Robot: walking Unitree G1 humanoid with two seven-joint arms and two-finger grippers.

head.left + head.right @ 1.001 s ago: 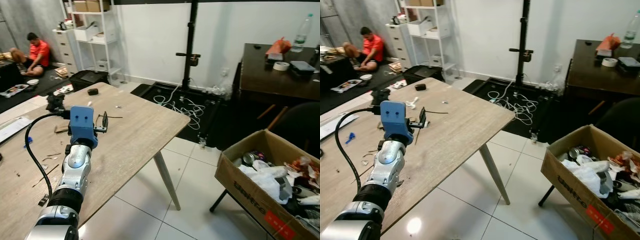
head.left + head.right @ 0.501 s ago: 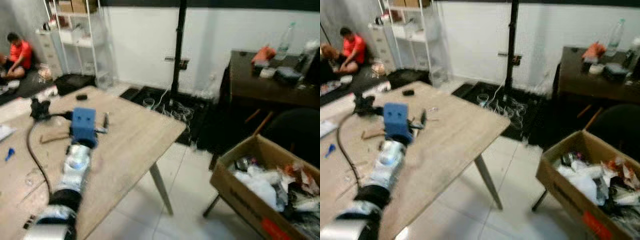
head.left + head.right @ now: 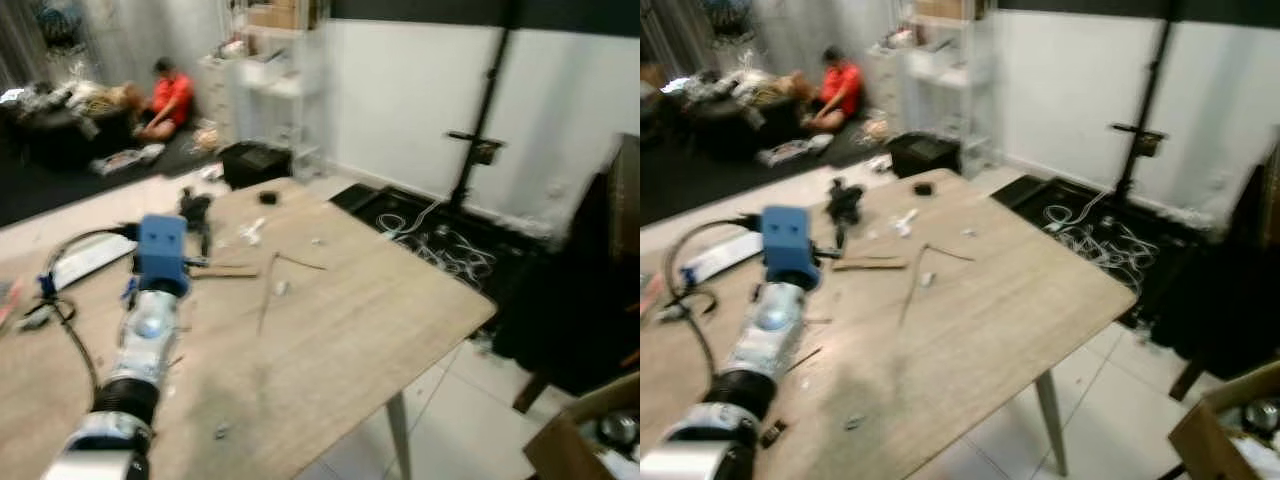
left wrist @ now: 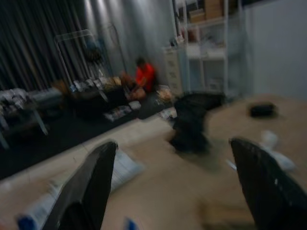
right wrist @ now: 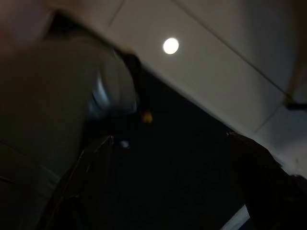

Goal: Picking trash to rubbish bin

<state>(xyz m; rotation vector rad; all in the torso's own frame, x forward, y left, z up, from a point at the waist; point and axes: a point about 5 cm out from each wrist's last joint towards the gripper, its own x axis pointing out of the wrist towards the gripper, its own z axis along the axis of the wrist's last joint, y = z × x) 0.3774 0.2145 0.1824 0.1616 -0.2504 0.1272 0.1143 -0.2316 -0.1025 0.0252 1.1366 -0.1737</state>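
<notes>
Brown cardboard rubbish bin [image 3: 1225, 435] sits on a black-legged stand at far right, well apart from the light wooden table [image 3: 340, 350]. Left gripper [image 4: 180, 191] hovers over the table, 2 black fingers [image 4: 93, 184] spread apart, nothing between. Right gripper [image 5: 168, 187] also spread, hanging in the dark. Small scraps [image 3: 925, 281] scattered on the tabletop. Person in red shirt [image 3: 170, 95] sits on the floor far back.

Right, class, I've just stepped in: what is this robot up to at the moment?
The robot is clearing trash. Its left gripper is stretched over the wooden table, fingers open and holding nothing. Small scraps lie scattered on the table ahead. The cardboard bin stands on a black-legged stand to the right. A person sits far back.
</notes>
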